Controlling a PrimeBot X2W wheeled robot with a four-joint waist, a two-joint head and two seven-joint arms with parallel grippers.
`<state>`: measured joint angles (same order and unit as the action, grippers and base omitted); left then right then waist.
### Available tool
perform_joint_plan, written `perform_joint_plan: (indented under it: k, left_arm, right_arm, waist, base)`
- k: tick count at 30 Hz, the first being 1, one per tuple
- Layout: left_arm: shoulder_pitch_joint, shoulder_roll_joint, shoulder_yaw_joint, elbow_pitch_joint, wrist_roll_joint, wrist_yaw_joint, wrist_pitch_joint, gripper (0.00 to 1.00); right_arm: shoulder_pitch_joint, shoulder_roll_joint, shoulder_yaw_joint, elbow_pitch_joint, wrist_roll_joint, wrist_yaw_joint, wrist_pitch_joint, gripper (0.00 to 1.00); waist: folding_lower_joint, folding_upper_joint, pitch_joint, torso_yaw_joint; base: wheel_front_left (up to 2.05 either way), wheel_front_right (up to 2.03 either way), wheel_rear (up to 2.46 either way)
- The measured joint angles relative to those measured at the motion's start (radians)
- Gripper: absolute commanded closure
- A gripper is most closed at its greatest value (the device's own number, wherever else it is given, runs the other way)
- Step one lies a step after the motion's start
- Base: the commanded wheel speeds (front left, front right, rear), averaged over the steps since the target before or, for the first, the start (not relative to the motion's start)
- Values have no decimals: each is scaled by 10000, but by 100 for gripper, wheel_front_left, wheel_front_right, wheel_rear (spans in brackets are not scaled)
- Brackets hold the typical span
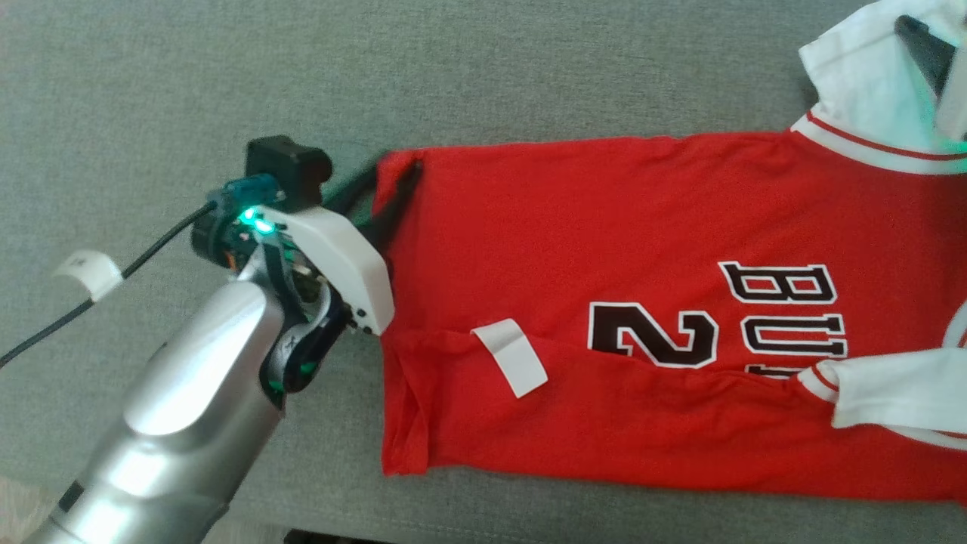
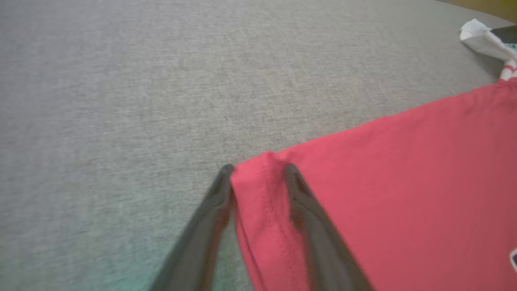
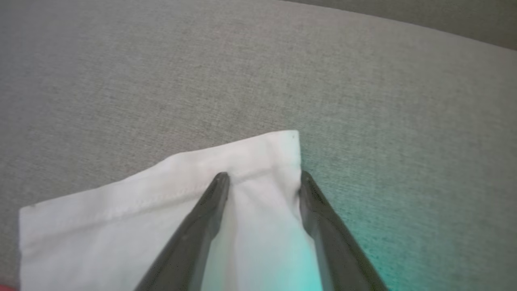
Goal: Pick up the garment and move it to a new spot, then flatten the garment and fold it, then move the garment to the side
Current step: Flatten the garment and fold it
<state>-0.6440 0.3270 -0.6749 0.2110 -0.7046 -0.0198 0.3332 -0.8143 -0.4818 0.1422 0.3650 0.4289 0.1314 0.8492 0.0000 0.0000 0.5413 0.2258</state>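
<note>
The red garment [image 1: 604, 227] lies flat on the grey surface [image 1: 227, 75]. In the head view it spreads from the middle out toward 3 o'clock, with its hem edge facing 9 o'clock.

The left fingers [image 2: 208, 226] stand apart at the hem corner, at the garment's 10 o'clock end. In the left wrist view the red corner sits between them. One finger is against the cloth's outer edge at 9 o'clock, and the other rests on top of the cloth at 3 o'clock. The fabric puckers slightly between the tips.

The right fingers [image 3: 200, 226] are also apart, at 1 o'clock in the head view. They straddle the corner of the white sleeve [image 3: 121, 218]. One tip rests on the sleeve near its stitched hem, and the other is at the sleeve's side edge. The sleeve corner reaches just past both tips toward 12 o'clock.
</note>
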Motion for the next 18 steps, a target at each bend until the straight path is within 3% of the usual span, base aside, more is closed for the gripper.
perform_joint_plan:
  k: [2,8,13,18]
  left_arm:
    - [-37,-33,-109,33,0,-182,-4,100]
    - [137,-4,73,-157,-276,-140,-439,100]
    - [1008,301,654,-1409,-767,35,-959,100]
    - [2628,876,963,-2736,-986,533,-1250,100]
  right_arm:
    - [-1,63,167,6,242,0,-267,100]
    - [60,311,178,-38,815,0,-1197,100]
    - [831,23,157,-1603,1659,0,-1762,100]
    - [3373,-75,-291,-3262,2339,0,-1977,100]
  waist:
    - [0,0,-63,-49]
    - [1,0,-406,-317]
    - [1,0,-813,-663]
    - [0,0,-1441,-1082]
  base:
    - [0,0,0]
    - [0,0,0]
    - [0,0,0]
    - [0,0,0]
